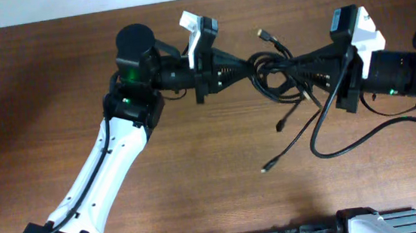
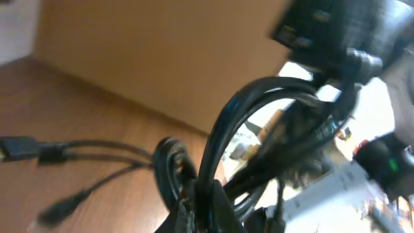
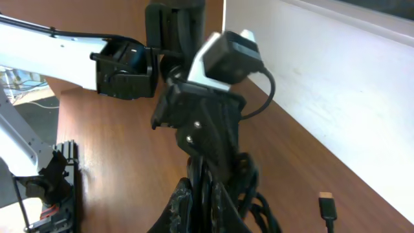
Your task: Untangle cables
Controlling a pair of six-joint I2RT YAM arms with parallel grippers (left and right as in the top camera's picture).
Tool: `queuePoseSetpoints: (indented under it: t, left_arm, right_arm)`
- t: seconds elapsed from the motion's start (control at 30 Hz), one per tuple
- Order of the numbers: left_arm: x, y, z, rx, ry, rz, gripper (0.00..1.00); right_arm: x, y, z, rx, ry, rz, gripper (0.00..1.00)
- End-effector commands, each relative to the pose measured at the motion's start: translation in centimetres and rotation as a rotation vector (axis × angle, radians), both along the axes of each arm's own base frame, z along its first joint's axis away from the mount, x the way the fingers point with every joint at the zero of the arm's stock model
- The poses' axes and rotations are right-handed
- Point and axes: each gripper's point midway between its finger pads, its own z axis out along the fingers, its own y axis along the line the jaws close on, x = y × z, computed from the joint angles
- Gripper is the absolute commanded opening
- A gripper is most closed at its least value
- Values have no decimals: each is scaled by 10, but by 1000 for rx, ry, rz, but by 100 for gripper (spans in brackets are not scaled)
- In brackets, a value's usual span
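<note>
Cables: thin black cords in one knotted bundle, held up between the two hands above the worktop. Landmark is the knot.

Left hand: just left of the knot, closed on the cords. Its wrist view shows a doubled loop arching up out of the grip.

Right hand: just right of the knot, also clamped on the cords. In its own view the strands run straight into its grip, and how many it holds I cannot tell.

Loose ends: two tails drop below the knot. One plug hangs well below it in the air, another nearer. A third plug pokes out just above the knot.

Handling, as judged:
- The cords look light, limp and springy, and the jackets are likely grippy enough to bind on each other.
- Pulling the hands straight apart would probably cinch the knot.
- The better hold is a single strand close beside the knot, or a free tail just behind its plug, fed back through a loop.
- The plugs are the only stiff parts and will snag on the loops.
</note>
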Motion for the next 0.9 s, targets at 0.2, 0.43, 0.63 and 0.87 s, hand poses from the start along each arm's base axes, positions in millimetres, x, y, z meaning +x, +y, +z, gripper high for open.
queuePoseSetpoints:
  t: [0.2,0.43,0.63,0.87]
  left_arm:
    - [59,19,-50,156,371,425,0]
    - [53,17,-47,145,388,377,82]
    - [52,28,-40,128,299,328,99]
    - [50,54,-15,51,38,219,99]
  right_arm:
    - [-8,3,9,24,-24,30,4]
    - [-6,2,8,18,-23,21,4]
    - [-6,2,8,18,-22,21,4]
    - [-7,2,8,19,-22,22,4]
